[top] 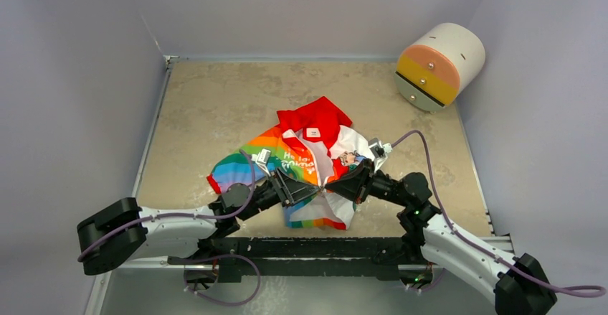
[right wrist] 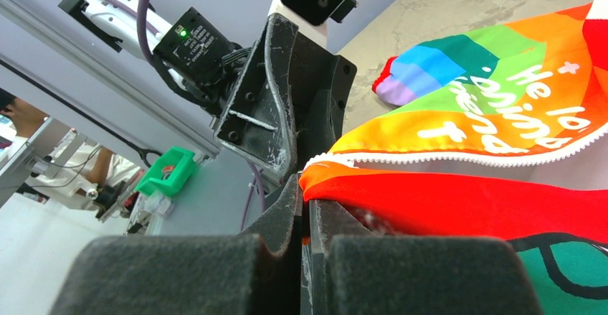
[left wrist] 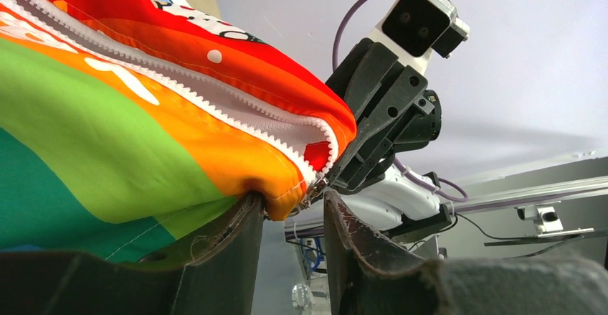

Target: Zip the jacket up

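The jacket lies crumpled mid-table, red hood at the far side, rainbow sleeve to the left, front open. My left gripper and right gripper meet at the bottom end of its zipper. In the left wrist view the left gripper is open; the orange hem corner of the jacket with the white zipper teeth rests on one fingertip. In the right wrist view the right gripper is shut on the red-orange hem of the jacket, below the zipper teeth.
A white drum with an orange and yellow front lies at the back right. Grey walls close in the tabletop on three sides. A black rail runs along the near edge between the arm bases.
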